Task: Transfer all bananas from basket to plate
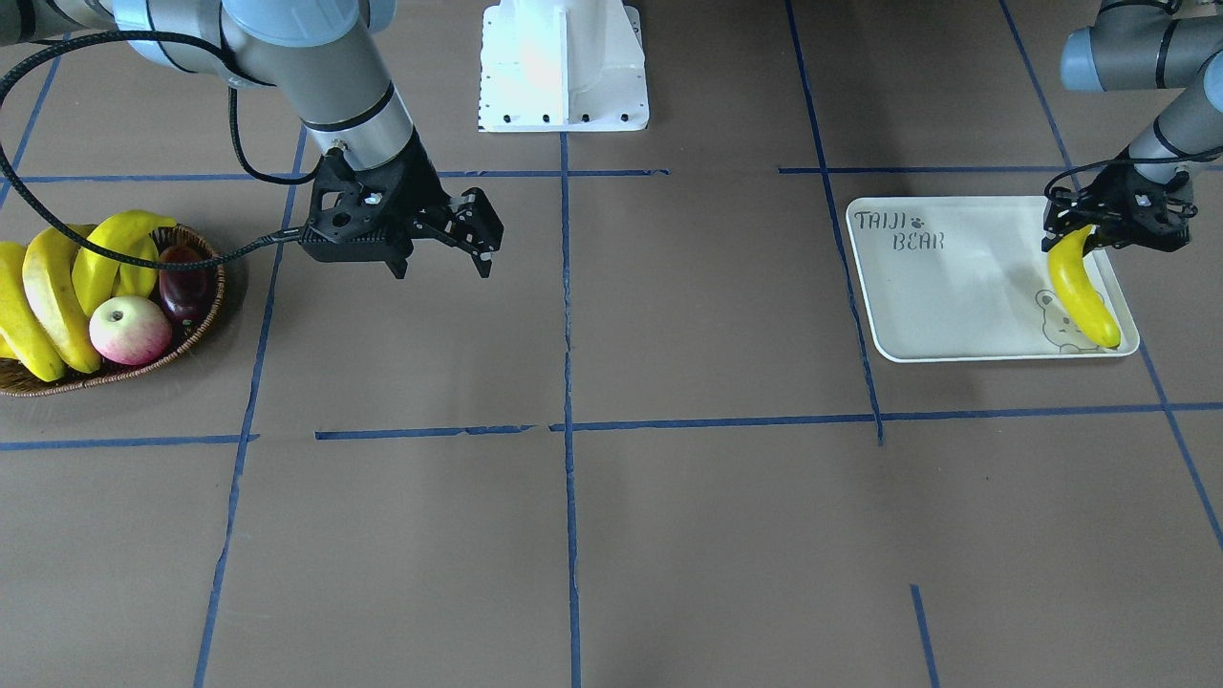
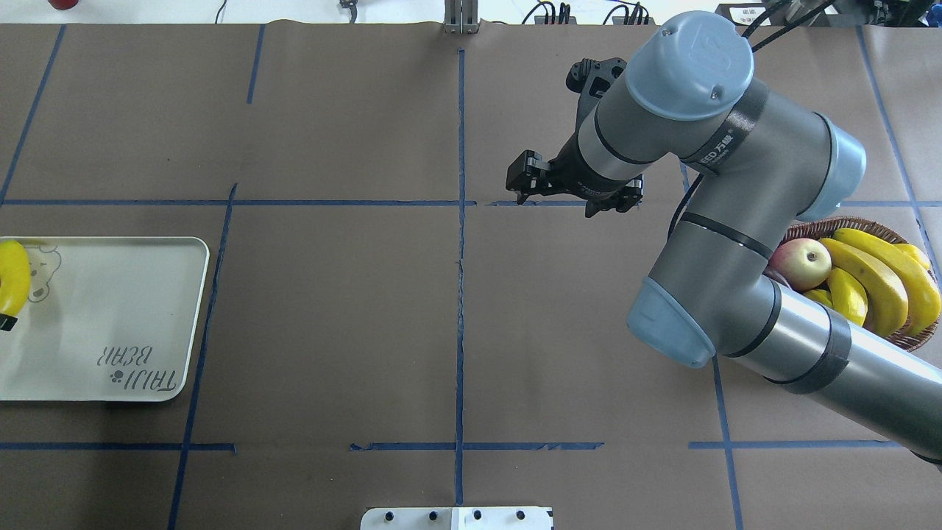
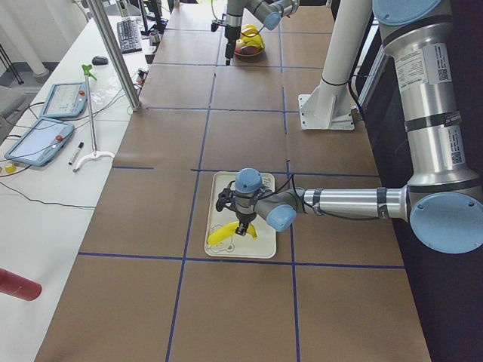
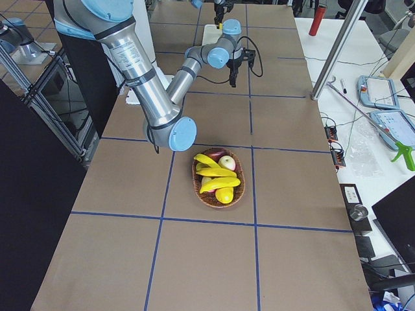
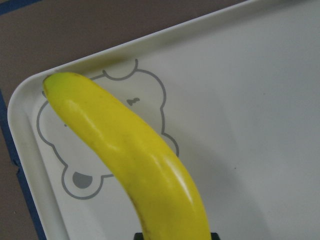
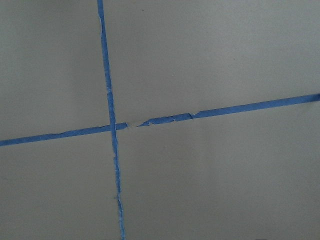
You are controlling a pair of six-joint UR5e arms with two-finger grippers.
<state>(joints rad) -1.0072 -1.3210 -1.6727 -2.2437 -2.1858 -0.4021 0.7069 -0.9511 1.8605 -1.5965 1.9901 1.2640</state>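
My left gripper [image 1: 1099, 237] is shut on the upper end of a yellow banana [image 1: 1080, 287]. It holds the banana slanted over the cream plate [image 1: 955, 296], with the lower tip at the bear drawing near the plate's corner. The left wrist view shows this banana [image 5: 145, 165] close above the plate [image 5: 250, 100]. Several more bananas [image 1: 57, 296] lie in the wicker basket [image 1: 196, 330], which also shows in the overhead view [image 2: 846, 222]. My right gripper [image 1: 442, 271] is open and empty. It hangs over bare table between the basket and the table's middle.
A pink-red apple [image 1: 129, 330] and a dark red fruit [image 1: 186, 282] share the basket with the bananas. The white robot base [image 1: 564, 67] stands at the table's far middle. My right arm's elbow [image 2: 736, 243] hides part of the basket in the overhead view.
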